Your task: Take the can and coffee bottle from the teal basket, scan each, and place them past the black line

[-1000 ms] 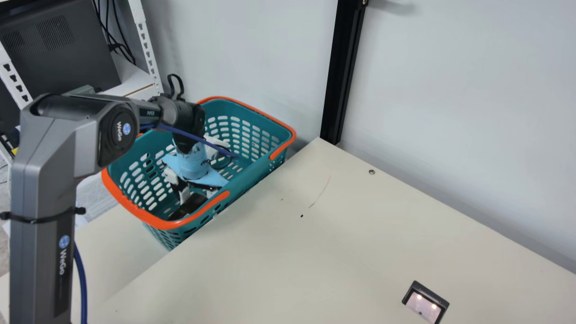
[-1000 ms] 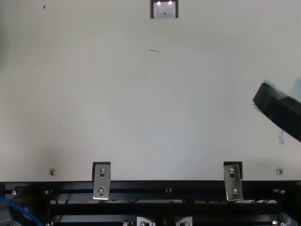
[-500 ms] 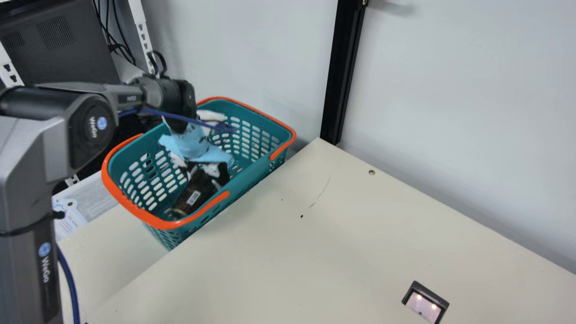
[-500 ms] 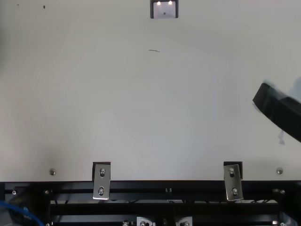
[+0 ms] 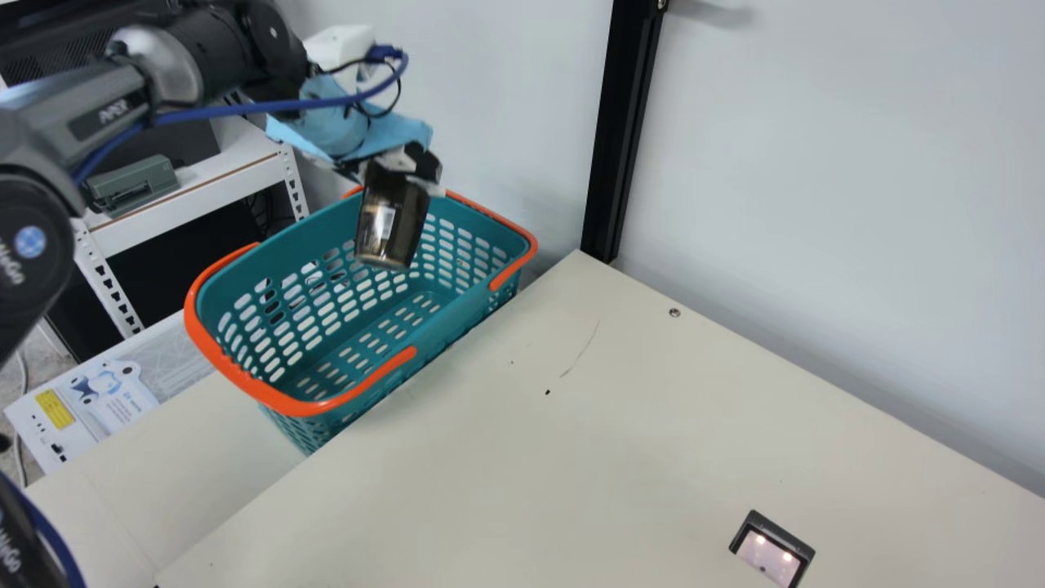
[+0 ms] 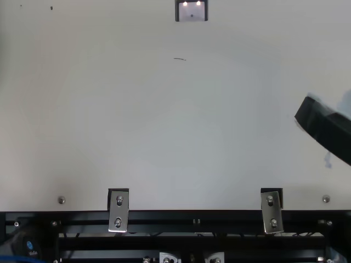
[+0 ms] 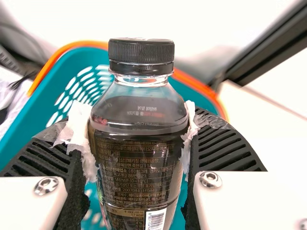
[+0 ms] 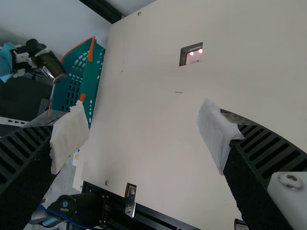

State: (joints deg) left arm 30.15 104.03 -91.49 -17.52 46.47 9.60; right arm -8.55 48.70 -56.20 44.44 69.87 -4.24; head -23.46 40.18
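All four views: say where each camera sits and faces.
Main view: neck-mounted, facing the basket; left arm shows.
Top view: above, steeply down on the table; arm parts show.
Left wrist view: behind the left gripper, facing its bottle.
Right wrist view: behind the open right gripper, facing the table.
Main, top and right wrist views share the scanner.

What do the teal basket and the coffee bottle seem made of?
Basket: looks like moulded plastic, satin teal with smooth orange edging, judging by its evenly cut slots.
Bottle: clear and glossy, probably plastic; its see-through shoulder leaves glass possible. Cap: likely black plastic, finely ridged.
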